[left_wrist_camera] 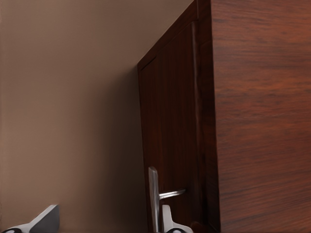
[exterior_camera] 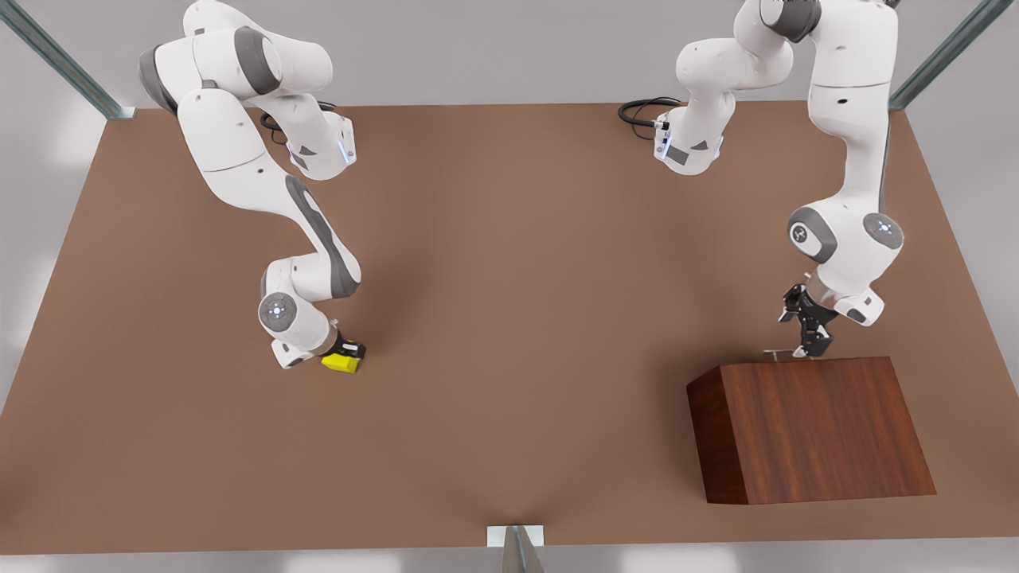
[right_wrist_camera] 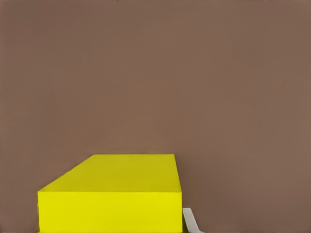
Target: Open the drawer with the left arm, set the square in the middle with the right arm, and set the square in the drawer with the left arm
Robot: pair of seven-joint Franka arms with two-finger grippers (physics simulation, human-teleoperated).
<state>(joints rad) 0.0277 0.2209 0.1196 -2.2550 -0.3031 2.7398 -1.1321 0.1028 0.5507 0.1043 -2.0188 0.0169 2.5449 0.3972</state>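
Step one: your left gripper (exterior_camera: 806, 344), lower right, straddles the drawer (exterior_camera: 804, 362) handle (left_wrist_camera: 154, 201), grip unclear; pull next. Right gripper (exterior_camera: 348, 352), lower left, apparently clasps the square (exterior_camera: 341, 363).

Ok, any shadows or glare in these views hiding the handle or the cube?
Front view: soft even light, the yellow cube at the right claw stays clear; the box has one shaded side. Left wrist view: drawer front is dim, yet the silver handle stands out. No glare.
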